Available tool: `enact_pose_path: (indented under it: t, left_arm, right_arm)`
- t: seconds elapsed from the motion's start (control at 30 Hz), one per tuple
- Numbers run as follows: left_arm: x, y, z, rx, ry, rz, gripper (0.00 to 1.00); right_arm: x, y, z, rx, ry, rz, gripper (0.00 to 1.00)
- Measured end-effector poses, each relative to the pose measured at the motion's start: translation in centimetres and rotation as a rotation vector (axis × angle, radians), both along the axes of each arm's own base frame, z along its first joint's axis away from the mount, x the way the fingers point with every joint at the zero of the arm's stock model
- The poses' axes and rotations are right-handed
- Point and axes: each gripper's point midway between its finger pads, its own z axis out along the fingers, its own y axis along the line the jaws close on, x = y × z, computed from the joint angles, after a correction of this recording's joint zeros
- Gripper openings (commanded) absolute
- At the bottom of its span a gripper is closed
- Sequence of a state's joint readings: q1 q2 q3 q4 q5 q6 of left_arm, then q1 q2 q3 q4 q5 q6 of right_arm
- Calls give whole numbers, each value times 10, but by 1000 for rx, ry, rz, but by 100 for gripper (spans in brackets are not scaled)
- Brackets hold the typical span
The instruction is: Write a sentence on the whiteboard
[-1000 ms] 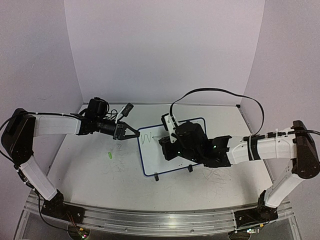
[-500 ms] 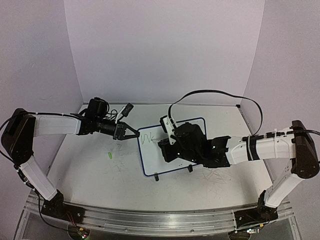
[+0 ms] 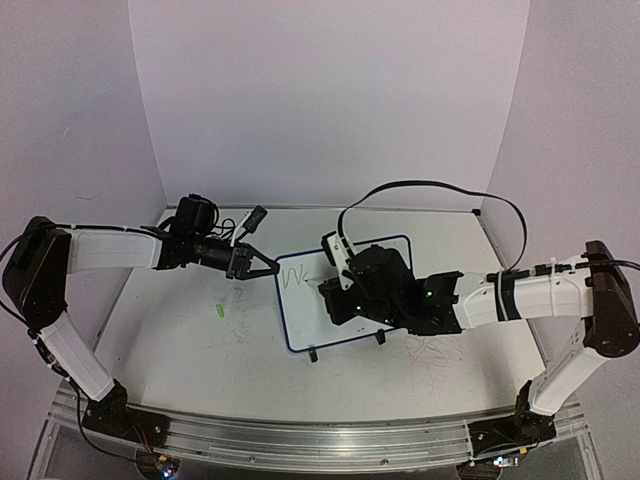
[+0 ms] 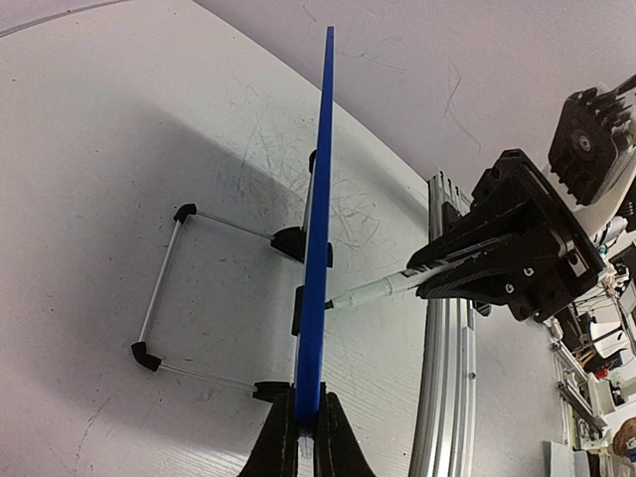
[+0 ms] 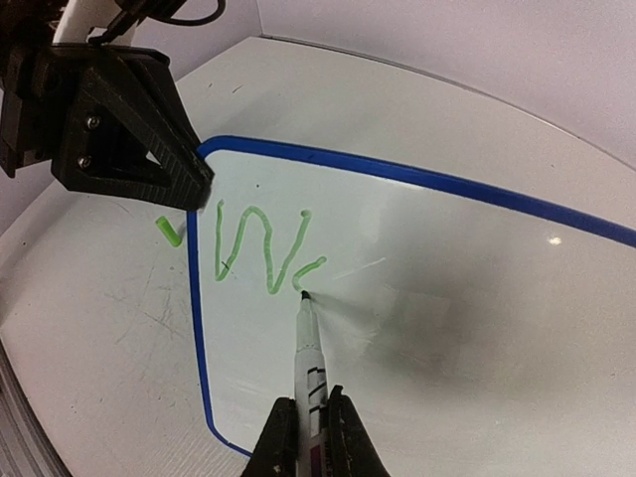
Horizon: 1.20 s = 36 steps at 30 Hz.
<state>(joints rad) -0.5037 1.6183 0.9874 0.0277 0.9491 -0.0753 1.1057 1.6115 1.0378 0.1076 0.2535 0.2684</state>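
Tabletop (image 3: 170,350) carries the whiteboard (image 3: 303,322) near its middle. Our left gripper (image 4: 306,405) is clamped tight on its rim, and our right gripper (image 5: 310,405) is closed round the marker (image 5: 306,343). The sentence (image 5: 260,248) shows only "W" plus a stroke, so we judge the writing barely started. Next we need steady tip contact, moving rightward.

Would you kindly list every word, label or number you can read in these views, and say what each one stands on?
"W", followed by one short further stroke: green writing near the top left corner of the whiteboard.
On the marker barrel: dark bands only; any print is too small to read.
Nothing else in any view is legible.
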Motion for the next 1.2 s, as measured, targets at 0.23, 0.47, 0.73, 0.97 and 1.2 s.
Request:
enact_pose_path:
  t: [0.23,0.47,0.73,0.97,1.2]
  left_arm:
    - [0,0,0,1,0,1,0]
    - [0,0,0,1,0,2,0]
    - [1,0,0,2,-1,3,0]
    - [1,0,0,2,-1,3,0]
    - [1,0,0,2,-1,3,0]
  right_arm:
    - [1,-1,1,-1,-9,-11,0]
    - [2,-2,2,0,-14,-17,0]
    - [4,-2,4,4,-21,-23,0]
    - [5,-2,5,3,-27,-24,0]
    - [10,-2,13,20,-46,-39,0]
